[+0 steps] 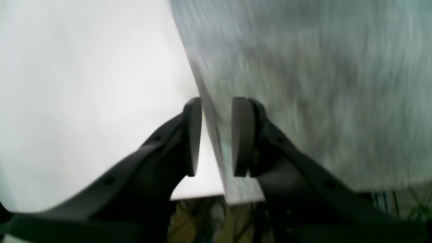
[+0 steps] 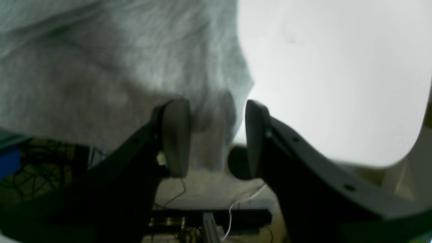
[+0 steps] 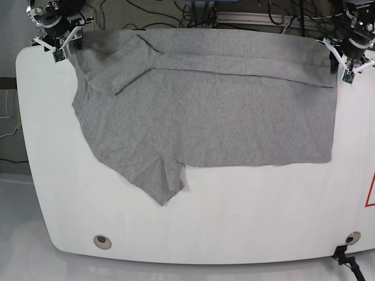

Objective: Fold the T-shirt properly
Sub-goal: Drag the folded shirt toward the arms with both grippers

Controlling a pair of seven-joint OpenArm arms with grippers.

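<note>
A grey T-shirt (image 3: 205, 117) lies spread on the white table (image 3: 234, 234), its far edge folded over in a band and one sleeve pointing toward the front. At the shirt's far right corner my left gripper (image 3: 344, 65) stands open; in its wrist view the shirt's edge (image 1: 320, 84) runs between the parted fingers (image 1: 192, 135) of the left gripper (image 1: 216, 136). My right gripper (image 3: 61, 50) is at the far left corner, by the folded sleeve. There the right gripper (image 2: 216, 136) is open, with grey cloth (image 2: 101, 67) hanging between its pads (image 2: 175, 135).
Cables and a metal rail (image 3: 246, 14) lie beyond the table's far edge. Two round holes (image 3: 102, 240) sit near the front corners, and a red mark (image 3: 370, 190) shows at the right edge. Bare white tabletop (image 1: 84, 84) flanks the shirt.
</note>
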